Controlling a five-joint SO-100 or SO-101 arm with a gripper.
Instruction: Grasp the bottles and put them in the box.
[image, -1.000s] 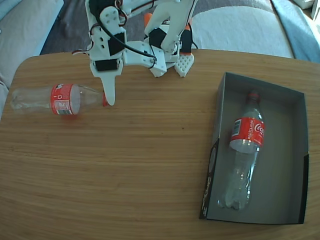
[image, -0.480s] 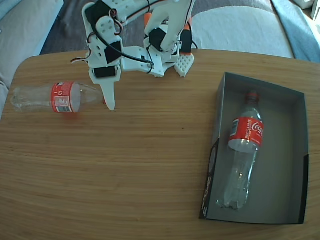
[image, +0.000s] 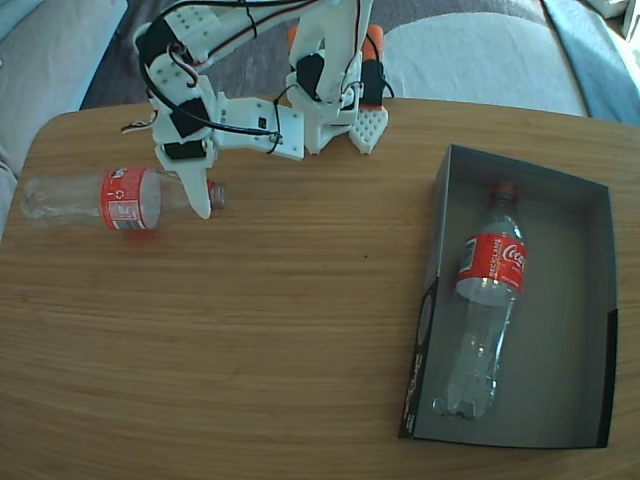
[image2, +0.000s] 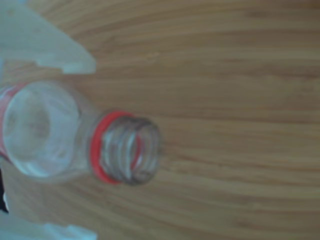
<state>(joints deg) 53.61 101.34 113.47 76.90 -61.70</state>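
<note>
bottles: 2 – one lying on the table (image: 110, 197), one lying in the box (image: 486, 300)
box: 1 (image: 598, 300)
table: 1 – wooden (image: 260, 330)
robot arm: 1
gripper: 1 (image: 200, 195)
red labels: 2, one per bottle
open bottle necks seen up close in the wrist view: 1 (image2: 132, 152)
</note>
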